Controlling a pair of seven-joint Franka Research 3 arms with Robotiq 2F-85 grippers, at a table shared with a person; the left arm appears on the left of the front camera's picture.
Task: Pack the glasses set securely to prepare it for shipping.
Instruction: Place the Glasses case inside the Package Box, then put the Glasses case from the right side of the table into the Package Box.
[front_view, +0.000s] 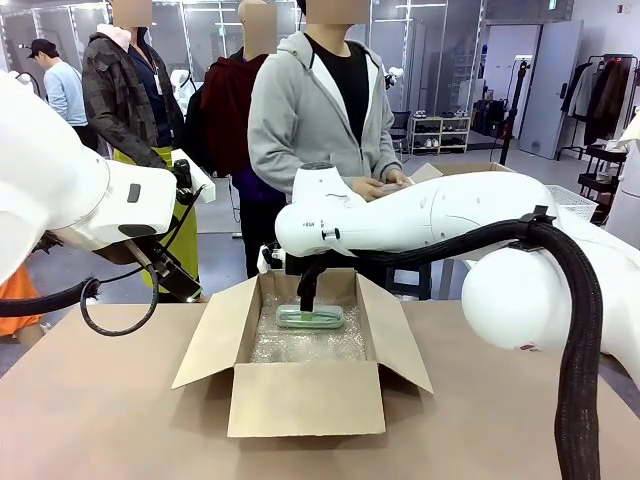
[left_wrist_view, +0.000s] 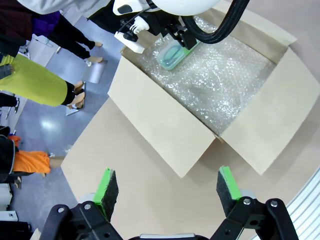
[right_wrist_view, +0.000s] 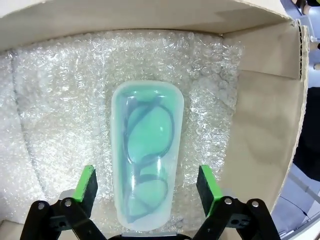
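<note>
Roughly halfway, by the look of it. Finds the mint-green case (right_wrist_view: 147, 150) lying flat directly under the right gripper (right_wrist_view: 146, 172), between its two green pads (right_wrist_view: 85, 182), with a gap on each side and touching neither. Reads as jaws spread wide and gripping nothing, hanging just above the case. Runs lengthwise along the line of the fingers, with dark-framed glasses (right_wrist_view: 145, 135) visible through the lid. Lies on a sheet of bubble wrap (right_wrist_view: 60, 100) lining the floor of the cardboard box (right_wrist_view: 260, 100), wrap reaching out ahead of the gripper and to both sides, a box wall close on one side of the fingers. Puts the left gripper (left_wrist_view: 166, 182) well apart from the case, likewise wide open and empty, above bare table (left_wrist_view: 100, 155), with a near flap of the box just ahead of its fingertips and the case far ahead at the opposite end of the box. Beyond both grippers, at the far side, shows a person's hands (front_view: 382, 184) held close together around something too small to make out. So: one case in the box and cushioned from below. Left to do, as a judgement only: bringing in the rest of the glasses set, covering the top with wrap, closing the open flaps and sealing for shipping.
</note>
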